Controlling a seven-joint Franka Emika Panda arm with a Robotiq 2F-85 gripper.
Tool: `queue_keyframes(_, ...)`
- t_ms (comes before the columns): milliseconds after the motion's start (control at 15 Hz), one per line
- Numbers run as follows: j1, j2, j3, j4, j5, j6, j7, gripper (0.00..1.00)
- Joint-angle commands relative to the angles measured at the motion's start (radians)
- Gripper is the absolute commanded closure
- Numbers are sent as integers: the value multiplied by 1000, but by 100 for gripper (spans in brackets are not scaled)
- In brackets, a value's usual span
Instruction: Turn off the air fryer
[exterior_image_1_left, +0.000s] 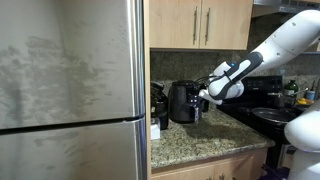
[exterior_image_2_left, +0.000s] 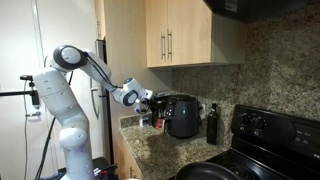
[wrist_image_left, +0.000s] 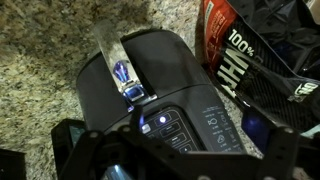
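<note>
The air fryer (exterior_image_1_left: 183, 102) is a rounded glossy black appliance on the granite counter, seen in both exterior views (exterior_image_2_left: 182, 115). In the wrist view I look down on its front (wrist_image_left: 120, 80); the control panel (wrist_image_left: 185, 125) has one round button lit blue-white at its left. My gripper (wrist_image_left: 198, 140) hovers just above the panel, its dark fingers spread to either side and holding nothing. In the exterior views the gripper (exterior_image_1_left: 204, 94) (exterior_image_2_left: 148, 98) sits close against the fryer's upper side.
A black bag printed "100%" (wrist_image_left: 245, 55) lies beside the fryer. A dark bottle (exterior_image_2_left: 211, 125) stands near it, and a black stove (exterior_image_2_left: 265, 135) with a pan (exterior_image_1_left: 272, 116) lies beyond. A steel fridge (exterior_image_1_left: 70, 90) fills one side. Cabinets (exterior_image_2_left: 170, 35) hang overhead.
</note>
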Motion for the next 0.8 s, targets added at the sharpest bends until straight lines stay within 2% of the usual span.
queue_keyframes(0, 37, 3, -29, 10, 13, -46, -8, 0)
queue_keyframes(133, -21, -13, 12, -3, -16, -15, 1, 0)
queue_keyframes(200, -26, -13, 14, -3, -22, -8, -4, 0)
queue_keyframes(267, 5, -3, -4, 1, -5, -18, 0, 0)
queue_keyframes(467, -3, -6, -3, 1, -11, -18, -1, 0)
queue_keyframes(533, 19, 13, -16, 4, 1, 23, -1, 0)
queue_keyframes(600, 23, 8, -17, 3, 7, 6, 6, 0)
queue_keyframes(733, -20, -8, 18, -7, 4, 14, 39, 0)
